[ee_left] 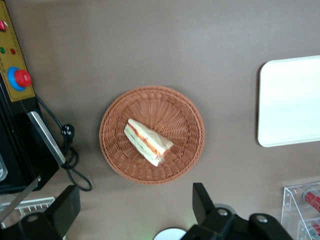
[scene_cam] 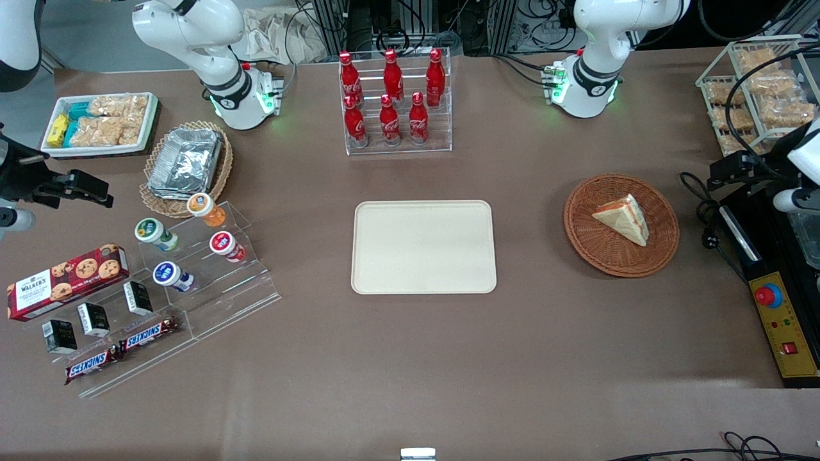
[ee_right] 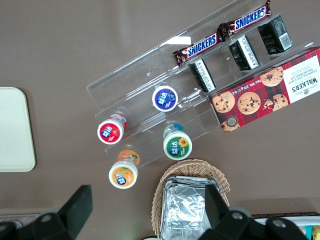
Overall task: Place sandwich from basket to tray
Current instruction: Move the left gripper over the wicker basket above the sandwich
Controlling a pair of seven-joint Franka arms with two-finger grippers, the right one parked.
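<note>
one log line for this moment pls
tool open above basket | sandwich in basket, untouched | tray empty | step: not grasped

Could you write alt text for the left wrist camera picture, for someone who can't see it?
A triangular sandwich lies in a round reddish-brown wicker basket on a brown table, seen from above. The open gripper hangs over the table beside the basket, holding nothing; part of the cream tray shows nearby.

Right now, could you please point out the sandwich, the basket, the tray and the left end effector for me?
sandwich (ee_left: 148, 141): left wrist view, top bread face.
basket (scene_cam: 599, 246): front view, bare woven floor.
tray (scene_cam: 423, 246): front view, flat middle.
end effector (ee_left: 135, 206): left wrist view, open, above the table beside the basket.
</note>
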